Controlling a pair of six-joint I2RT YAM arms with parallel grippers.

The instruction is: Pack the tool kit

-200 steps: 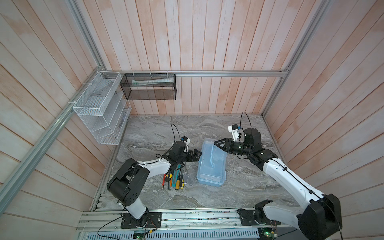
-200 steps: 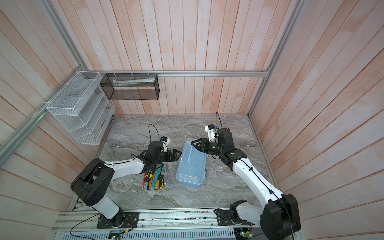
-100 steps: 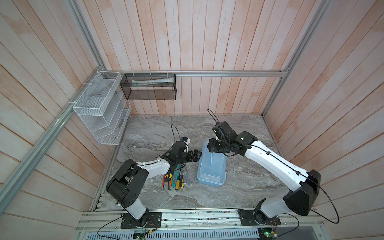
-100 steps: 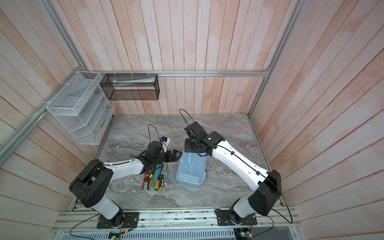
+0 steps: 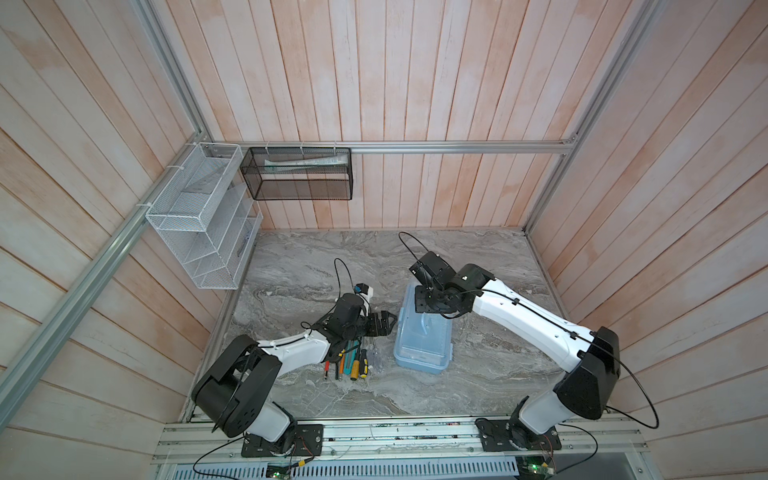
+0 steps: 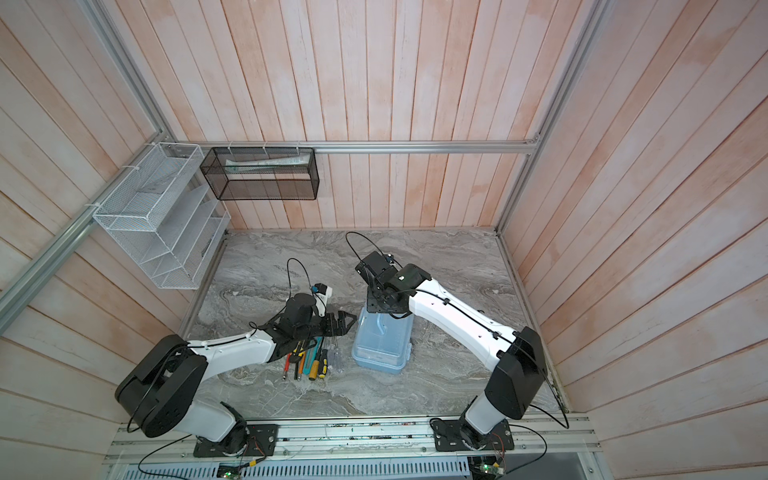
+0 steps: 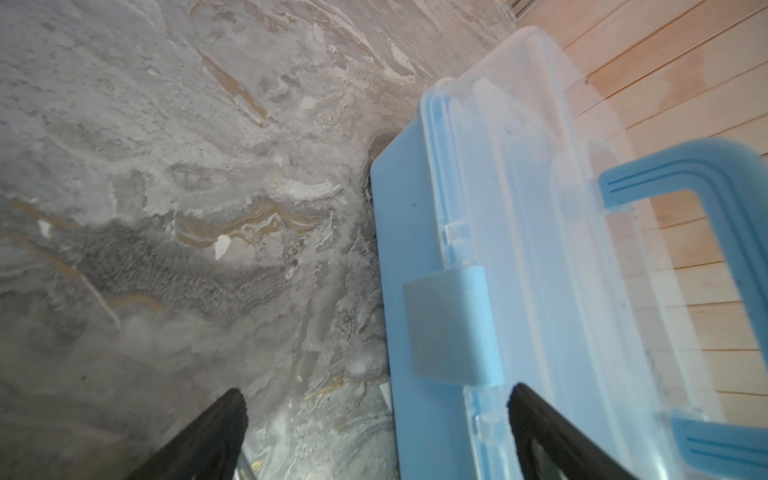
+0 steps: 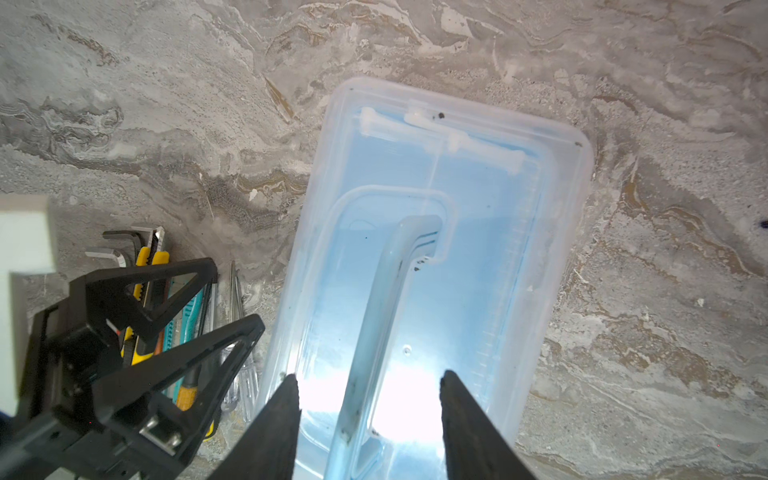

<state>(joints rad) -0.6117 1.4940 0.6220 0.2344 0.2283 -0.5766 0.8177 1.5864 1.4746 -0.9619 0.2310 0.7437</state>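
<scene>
The tool kit's light blue box (image 5: 424, 345) (image 6: 382, 345) lies shut under its clear lid in the middle of the marble table. My right gripper (image 8: 370, 380) hangs over the box's far end, pointing down. It is open, with its jaws on either side of the blue handle (image 8: 386, 291) and a gap on both sides. My left gripper (image 5: 386, 324) (image 7: 378, 395) is open at the box's left wall, level with the side latch (image 7: 449, 324). It holds nothing. The loose tools (image 5: 351, 361) (image 8: 166, 299), screwdrivers, knives and hex keys, lie in a bundle under my left wrist.
A white wire rack (image 5: 203, 220) hangs on the left wall and a black mesh basket (image 5: 299, 174) on the back wall. Wooden walls close in the table on three sides. A metal rail (image 5: 374, 432) runs along the front.
My right arm has turned and come down a little above the box's far end, and its gripper now points down over the handle. The left arm has shifted a little, and the box has not moved.
</scene>
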